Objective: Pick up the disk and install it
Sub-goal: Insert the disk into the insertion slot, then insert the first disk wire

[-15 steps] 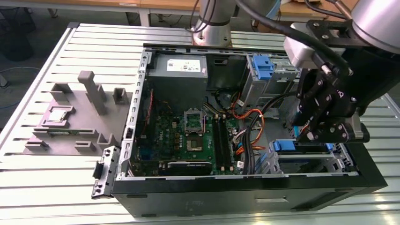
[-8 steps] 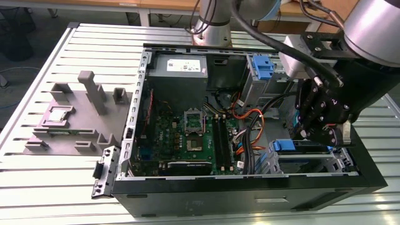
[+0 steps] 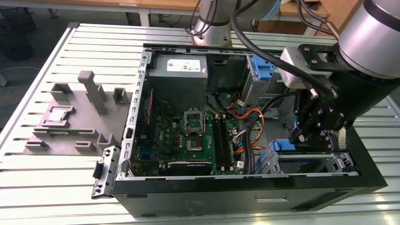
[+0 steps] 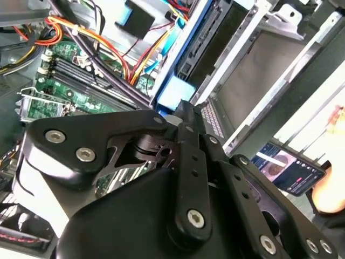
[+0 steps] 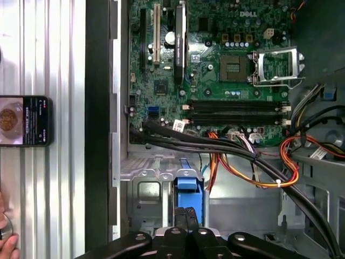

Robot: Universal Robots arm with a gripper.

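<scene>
The disk (image 4: 214, 44) stands on edge in the drive bay at the corner of the open computer case (image 3: 250, 183), on the exterior view's right. A blue rail (image 4: 190, 48) runs along the disk and ends in a blue tab (image 5: 188, 186). My gripper (image 5: 186, 215) is shut, its two black fingers pressed together, with the tips right at that tab. I cannot tell whether they pinch it. In the exterior view my gripper (image 3: 304, 138) hangs over the bay beside the blue tab (image 3: 284, 146). In the second wrist view my gripper (image 4: 183, 110) touches the tab (image 4: 175, 91).
Black and orange cables (image 5: 242, 162) cross between the bay and the green motherboard (image 3: 187, 136). Another blue bracket (image 3: 262, 65) sits at the case's far side. A grey fixture (image 3: 75, 117) holds a processor chip (image 3: 57, 115). A phone (image 5: 24, 121) and a hand (image 5: 5, 243) are beside the case.
</scene>
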